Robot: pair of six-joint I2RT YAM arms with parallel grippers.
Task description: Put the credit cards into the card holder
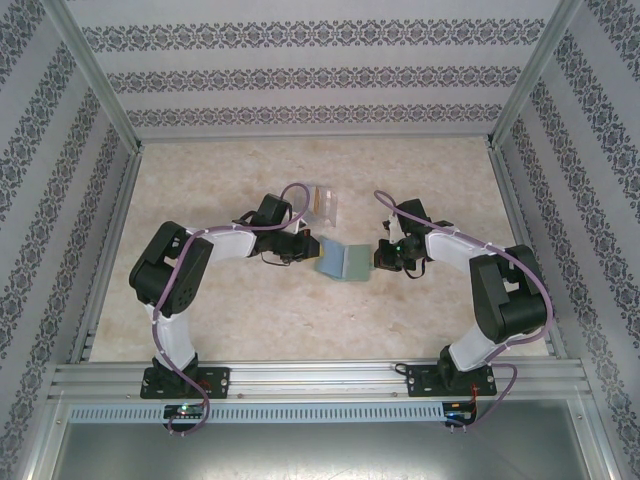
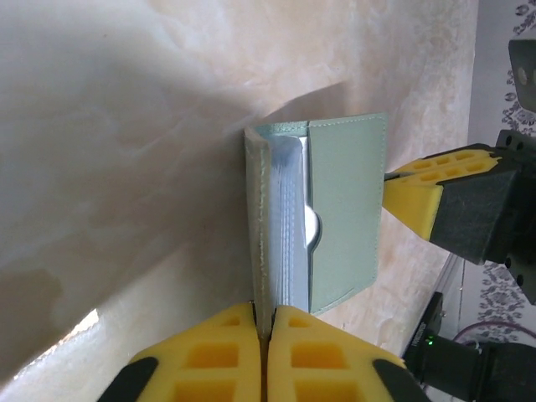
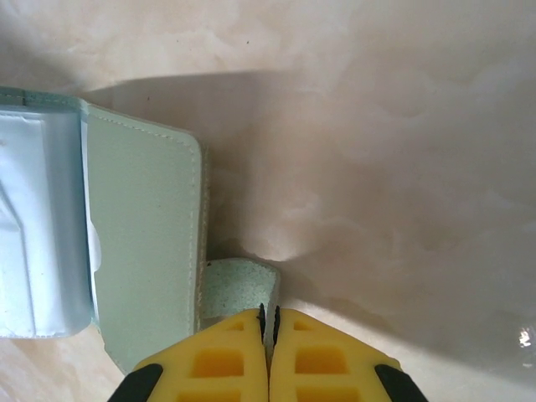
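Top external view: open card holder (sage green) on the marbled surface, left gripper pinching one cover, right gripper pinching the opposite flap.

We see a left arm and a right arm with white links, bulky black joints and looping purple cables. The left gripper and right gripper have yellow fingers with rectangular cut-outs.
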